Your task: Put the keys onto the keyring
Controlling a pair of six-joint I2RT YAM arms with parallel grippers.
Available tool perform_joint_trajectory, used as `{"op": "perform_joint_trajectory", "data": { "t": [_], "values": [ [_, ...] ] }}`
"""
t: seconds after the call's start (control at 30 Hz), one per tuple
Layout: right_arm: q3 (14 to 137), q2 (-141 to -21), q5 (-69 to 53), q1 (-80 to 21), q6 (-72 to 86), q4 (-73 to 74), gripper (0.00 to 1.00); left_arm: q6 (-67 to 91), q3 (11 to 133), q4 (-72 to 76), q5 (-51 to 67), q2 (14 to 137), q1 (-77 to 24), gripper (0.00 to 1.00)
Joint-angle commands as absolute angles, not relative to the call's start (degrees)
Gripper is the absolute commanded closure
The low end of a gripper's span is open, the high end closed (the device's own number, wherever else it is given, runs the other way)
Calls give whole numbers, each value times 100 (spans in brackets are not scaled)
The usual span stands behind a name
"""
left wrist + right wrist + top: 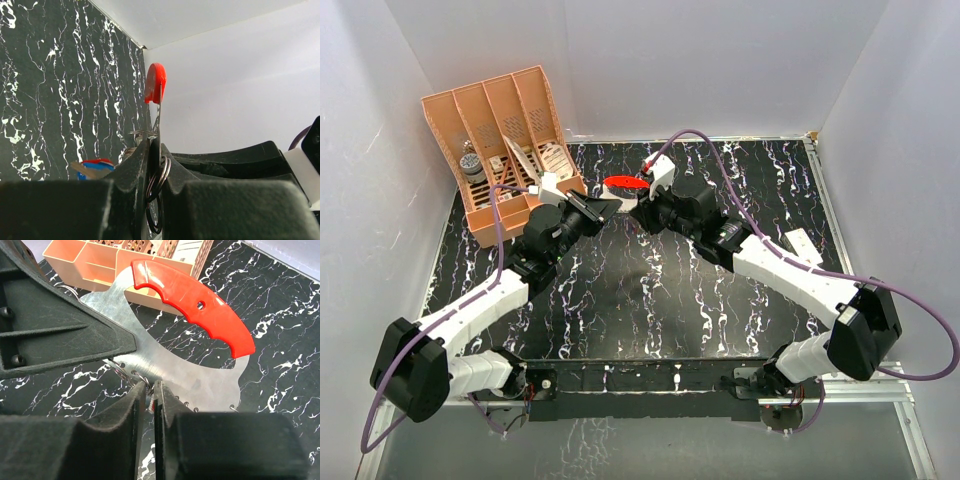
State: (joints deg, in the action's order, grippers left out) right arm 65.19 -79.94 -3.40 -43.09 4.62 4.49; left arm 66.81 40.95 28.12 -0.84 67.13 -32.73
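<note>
The keyring [625,183] is a flat silvery plate [165,357] with a red grip [195,295], held up above the back of the table. Small holes and wire rings line its lower edge. My left gripper [608,205] [152,145] is shut on one end of the plate, with split rings [159,175] caught between its fingers. From the other side, my right gripper [642,210] [149,387] is closed under the plate's edge on a tiny red-headed key [150,405], at a ring. A blue-headed key [94,169] shows beside the left finger. It hangs above the table.
An orange slotted organiser [505,140] [100,255] with small items in it stands at the back left, close behind the left arm. A small white tag [800,243] lies on the black marbled table [650,300] at the right. White walls enclose three sides.
</note>
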Motion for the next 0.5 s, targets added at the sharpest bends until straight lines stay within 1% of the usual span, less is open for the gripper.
{"op": "perform_joint_trajectory", "data": {
  "t": [0.0, 0.13, 0.47],
  "values": [
    [6759, -8031, -430, -4334, 457, 173, 93, 6706, 4389, 3090, 61, 6684, -3253, 100],
    [6781, -7965, -342, -4337, 457, 152, 100, 6674, 4420, 3030, 56, 6733, -3253, 100],
    [7027, -7799, -204, -4339, 293, 255, 100, 6615, 4526, 2994, 210, 7100, -3253, 100]
  ]
}}
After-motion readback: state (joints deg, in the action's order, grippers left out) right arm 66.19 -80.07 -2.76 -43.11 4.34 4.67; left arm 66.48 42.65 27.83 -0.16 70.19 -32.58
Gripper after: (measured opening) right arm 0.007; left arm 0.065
